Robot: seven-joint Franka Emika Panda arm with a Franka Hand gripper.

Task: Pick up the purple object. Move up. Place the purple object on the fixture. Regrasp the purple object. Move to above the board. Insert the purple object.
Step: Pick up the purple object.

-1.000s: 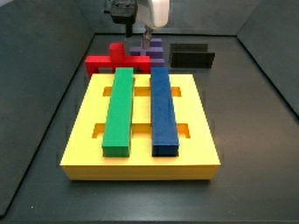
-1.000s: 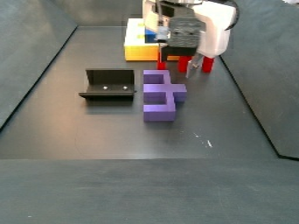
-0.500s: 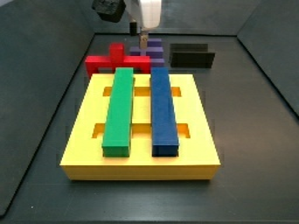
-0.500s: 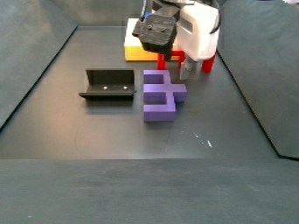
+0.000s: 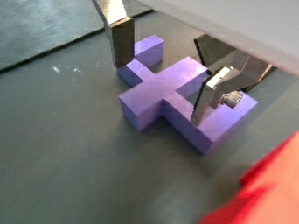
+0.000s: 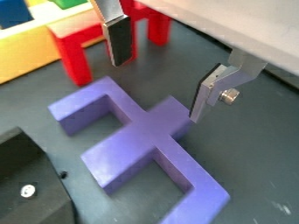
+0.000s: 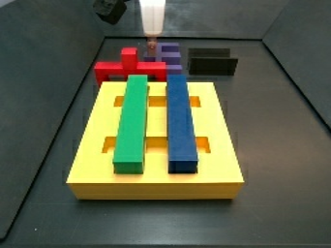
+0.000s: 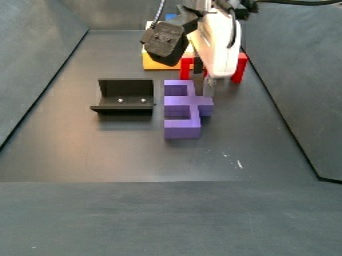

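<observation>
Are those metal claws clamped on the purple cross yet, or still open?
Open. In both wrist views the gripper is still above the purple object, its fingers apart, with gaps showing beside the block, which lies flat on the floor.

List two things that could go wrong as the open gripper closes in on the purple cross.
1. The gripper is still above the purple object; an off-centre grasp may tilt it on lifting.
2. The red block stands close behind; a finger might knock it.

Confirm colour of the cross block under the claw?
Purple-blue, matte. The cross block shows best in a wrist view, the open claw above it.
</observation>
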